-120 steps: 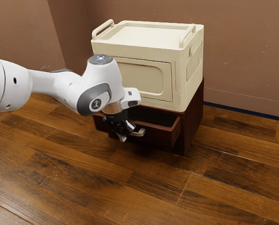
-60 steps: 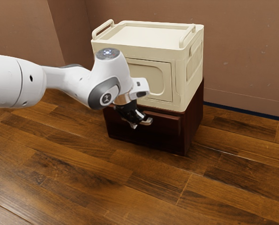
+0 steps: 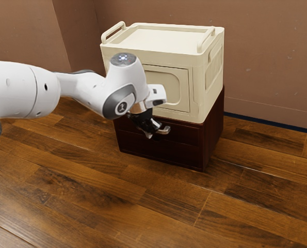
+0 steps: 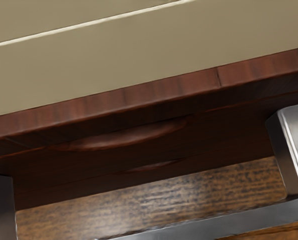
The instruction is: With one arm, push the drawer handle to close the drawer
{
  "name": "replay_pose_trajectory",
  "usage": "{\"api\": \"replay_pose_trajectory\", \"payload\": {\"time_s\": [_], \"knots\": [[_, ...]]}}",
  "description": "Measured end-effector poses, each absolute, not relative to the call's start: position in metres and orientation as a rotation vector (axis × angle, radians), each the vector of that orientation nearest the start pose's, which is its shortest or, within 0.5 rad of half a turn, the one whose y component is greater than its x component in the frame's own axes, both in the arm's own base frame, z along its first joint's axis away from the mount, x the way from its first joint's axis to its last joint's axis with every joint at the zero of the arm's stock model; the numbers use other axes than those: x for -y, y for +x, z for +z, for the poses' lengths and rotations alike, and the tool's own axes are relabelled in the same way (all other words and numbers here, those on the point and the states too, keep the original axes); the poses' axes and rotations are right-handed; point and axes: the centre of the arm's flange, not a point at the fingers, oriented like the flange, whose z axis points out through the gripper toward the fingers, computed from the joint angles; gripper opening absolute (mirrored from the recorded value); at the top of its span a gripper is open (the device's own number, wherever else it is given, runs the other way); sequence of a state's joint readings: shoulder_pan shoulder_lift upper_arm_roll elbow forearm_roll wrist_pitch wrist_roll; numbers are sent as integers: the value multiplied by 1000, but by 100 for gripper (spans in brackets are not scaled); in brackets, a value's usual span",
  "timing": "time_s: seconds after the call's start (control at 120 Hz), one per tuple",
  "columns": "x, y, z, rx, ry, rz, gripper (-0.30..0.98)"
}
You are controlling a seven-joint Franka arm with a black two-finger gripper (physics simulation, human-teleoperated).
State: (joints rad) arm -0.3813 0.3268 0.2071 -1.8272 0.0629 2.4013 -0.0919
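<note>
Dark-streaked plank floor [image 3: 251,206] under dark red cabinet [image 3: 211,137], brown walls [image 3: 272,51] meeting in a corner, gripper [image 3: 154,131] at silver handle [image 3: 165,130], opening and hold impossible to tell.

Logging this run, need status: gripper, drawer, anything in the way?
Gripper at handle, contact unclear. Drawer looks closed, flush with cabinet. Cream box on top, out of drawer's path.

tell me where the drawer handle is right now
In the exterior view, the drawer handle is on the front of the dark red cabinet, below the cream box, just toward the exterior view's right of the gripper.
</note>
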Motion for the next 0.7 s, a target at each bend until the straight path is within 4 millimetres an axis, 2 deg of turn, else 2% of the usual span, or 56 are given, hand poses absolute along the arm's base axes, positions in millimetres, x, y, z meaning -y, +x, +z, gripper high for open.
{"api": "replay_pose_trajectory", "payload": {"time_s": [0.075,0.117,0.175,0.267,0.4,0.467,0.592,0.7], "knots": [[123,644,385,-198,-3029,-403,-18],[121,639,386,-180,-3046,-395,-12],[120,627,399,-155,-3084,-376,-10],[122,600,453,-125,-3141,-337,-10],[116,544,544,-108,-3212,-227,-9],[104,524,579,-100,-3221,-188,0],[89,512,601,-81,-3216,-94,28],[86,507,602,-82,-3209,-24,44]]}}
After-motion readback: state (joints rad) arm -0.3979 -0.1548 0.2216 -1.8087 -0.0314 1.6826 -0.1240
